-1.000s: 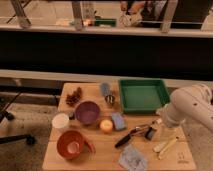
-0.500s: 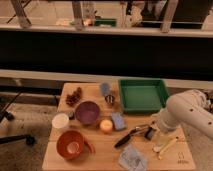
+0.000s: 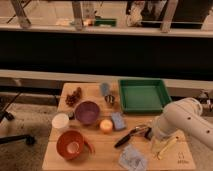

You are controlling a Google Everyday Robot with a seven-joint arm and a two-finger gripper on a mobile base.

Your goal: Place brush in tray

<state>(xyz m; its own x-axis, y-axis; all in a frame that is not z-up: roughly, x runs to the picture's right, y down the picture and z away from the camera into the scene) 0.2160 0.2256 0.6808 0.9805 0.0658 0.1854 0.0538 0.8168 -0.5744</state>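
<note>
The brush point(image 3: 125, 139) lies on the wooden table, its long black handle running diagonally from lower left to upper right, just right of the blue sponge. Its upper end meets a thin silvery utensil point(image 3: 140, 128). My gripper point(image 3: 148, 133) is at that upper right end of the brush, well above the table, with the bulky white arm point(image 3: 186, 121) behind it. The green tray point(image 3: 143, 96) sits at the back right of the table, beyond the gripper, with nothing in it.
A purple bowl point(image 3: 87, 112), white cup point(image 3: 60, 121), orange bowl point(image 3: 71, 144), orange ball point(image 3: 105, 126) and blue sponge point(image 3: 118, 120) stand left of the brush. A pale yellowish stick point(image 3: 166, 147) and a crumpled clear bag point(image 3: 132, 158) lie near the front edge.
The arm has swung left and down from the table's right side, bringing the gripper to the brush's upper right end. The objects on the table have not moved.
</note>
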